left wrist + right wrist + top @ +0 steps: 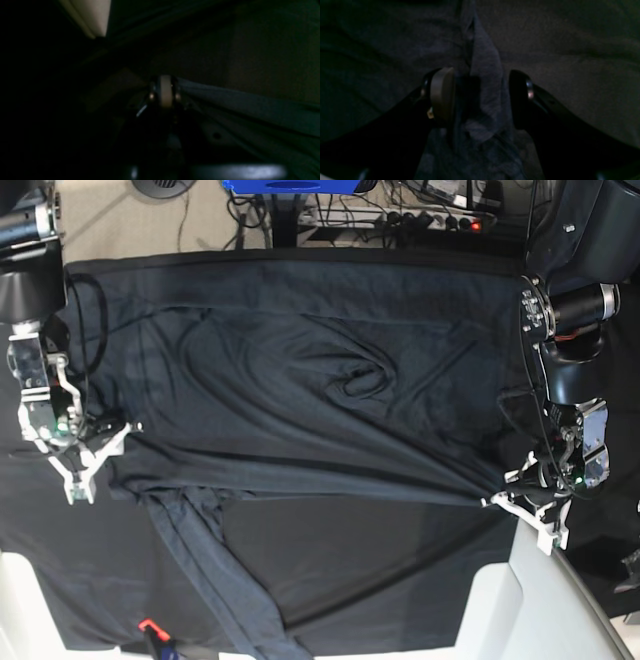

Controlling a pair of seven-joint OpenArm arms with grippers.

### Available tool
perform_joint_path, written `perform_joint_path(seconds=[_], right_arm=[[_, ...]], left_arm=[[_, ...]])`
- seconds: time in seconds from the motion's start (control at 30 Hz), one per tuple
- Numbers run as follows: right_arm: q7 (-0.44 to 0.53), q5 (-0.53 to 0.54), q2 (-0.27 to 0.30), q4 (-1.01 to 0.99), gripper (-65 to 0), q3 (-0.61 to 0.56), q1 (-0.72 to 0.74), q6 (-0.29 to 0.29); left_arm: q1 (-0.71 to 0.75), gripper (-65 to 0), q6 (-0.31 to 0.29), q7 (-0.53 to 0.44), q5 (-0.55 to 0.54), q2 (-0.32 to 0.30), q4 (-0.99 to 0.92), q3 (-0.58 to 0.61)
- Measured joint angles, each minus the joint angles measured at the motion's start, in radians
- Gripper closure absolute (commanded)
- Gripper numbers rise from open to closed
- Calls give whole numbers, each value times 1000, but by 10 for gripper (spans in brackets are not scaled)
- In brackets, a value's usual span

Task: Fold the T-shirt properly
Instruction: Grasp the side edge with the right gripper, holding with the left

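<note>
While my left claw (497, 500) pinches the T-shirt (300, 400) hem near the tabletop's (400, 580) edge to keep it taut, my right claw (480, 100) stands open astride a raised fold at the opposite edge. One sleeve trails toward me, its end cut off; both wrist views are murky.

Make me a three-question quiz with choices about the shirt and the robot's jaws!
1. Where does the loose sleeve lie?
A. toward the near table edge
B. on the far edge
C. on the floor

2. What colour is the shirt?
A. red
B. dark grey
C. white

3. How are the right gripper jaws?
A. shut tight
B. apart around a fold
C. missing

Answers: 1 A, it trails down toward the base view's bottom; 2 B, the knit is charcoal; 3 B, a gap shows each side of the fold.
</note>
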Motion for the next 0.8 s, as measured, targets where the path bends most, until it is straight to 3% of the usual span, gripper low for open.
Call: perform_joint_path(seconds=[0.13, 0.33, 0.67, 0.8], right_arm=[[-6, 0, 0, -40, -306, 0, 10, 0], [-3, 0, 0, -57, -60, 0, 35, -1], [35, 0, 0, -144, -48, 0, 70, 0], [54, -1, 0, -167, 0, 0, 69, 0]], left_arm=[[0, 0, 0, 0, 1, 0, 0, 0], [0, 0, 0, 0, 0, 1, 0, 0], [0, 0, 0, 0, 1, 1, 0, 0], [0, 0, 0, 0, 1, 1, 0, 0]])
